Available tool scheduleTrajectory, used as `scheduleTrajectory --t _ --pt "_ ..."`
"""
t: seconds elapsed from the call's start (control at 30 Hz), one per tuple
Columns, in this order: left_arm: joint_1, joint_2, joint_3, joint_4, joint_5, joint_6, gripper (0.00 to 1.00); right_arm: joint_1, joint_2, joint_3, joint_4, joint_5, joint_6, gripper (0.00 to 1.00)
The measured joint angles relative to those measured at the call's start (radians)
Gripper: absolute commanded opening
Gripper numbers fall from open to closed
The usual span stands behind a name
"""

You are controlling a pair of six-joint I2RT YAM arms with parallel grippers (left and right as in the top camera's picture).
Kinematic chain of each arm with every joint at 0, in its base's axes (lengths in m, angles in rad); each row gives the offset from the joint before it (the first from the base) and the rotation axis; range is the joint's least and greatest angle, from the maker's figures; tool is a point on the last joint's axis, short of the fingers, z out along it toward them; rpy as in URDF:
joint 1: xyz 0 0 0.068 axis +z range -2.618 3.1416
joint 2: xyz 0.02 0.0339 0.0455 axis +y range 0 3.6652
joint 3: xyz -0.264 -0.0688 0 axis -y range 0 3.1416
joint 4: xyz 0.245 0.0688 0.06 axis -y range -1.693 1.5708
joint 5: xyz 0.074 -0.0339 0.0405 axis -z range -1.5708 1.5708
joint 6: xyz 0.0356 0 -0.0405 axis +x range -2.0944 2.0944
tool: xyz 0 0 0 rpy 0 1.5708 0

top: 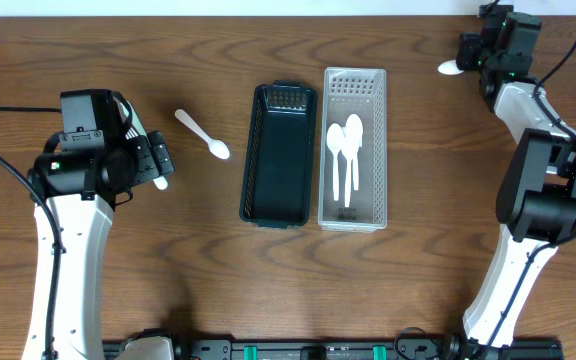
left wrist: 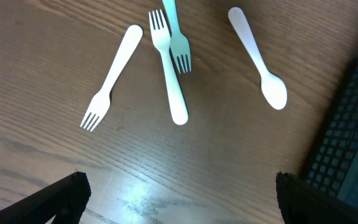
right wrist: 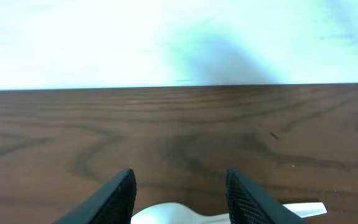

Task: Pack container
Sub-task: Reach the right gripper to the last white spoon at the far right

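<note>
Straddling white spoon (right wrist: 166, 213), right claw (right wrist: 179, 180) — parted halfway

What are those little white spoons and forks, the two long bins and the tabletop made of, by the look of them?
The white spoons and white forks are likely thin moulded plastic: uniformly white and matte. The dark green bin is probably rigid plastic, with a gridded vent. The clear bin looks like translucent plastic. The table shows brown wood grain with a slight sheen; solid wood or laminate, I can't tell.

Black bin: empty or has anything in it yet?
Empty. The black bin shows only bare mesh floor overhead; the spoons lie in the clear bin beside it.
</note>
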Motion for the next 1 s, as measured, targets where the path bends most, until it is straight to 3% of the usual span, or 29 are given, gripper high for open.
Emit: scheduleTrajectory --t 0.4,0.53,0.73,1.0 --pt "0.0 0.0 0.0 0.0 0.0 0.0 0.98 -0.009 0.179 0.004 0.166 0.069 0.16 0.52" --pt "0.0 0.0 0.0 0.0 0.0 0.0 0.98 -0.009 0.183 0.01 0.15 0.072 0.186 0.52" --pt "0.0 0.0 0.0 0.0 0.0 0.0 0.98 -0.009 0.174 0.038 0.043 0.063 0.192 0.52" --pt "0.0 0.0 0.0 0.0 0.0 0.0 0.98 -0.009 0.06 0.031 -0.297 0.042 0.192 0.57"
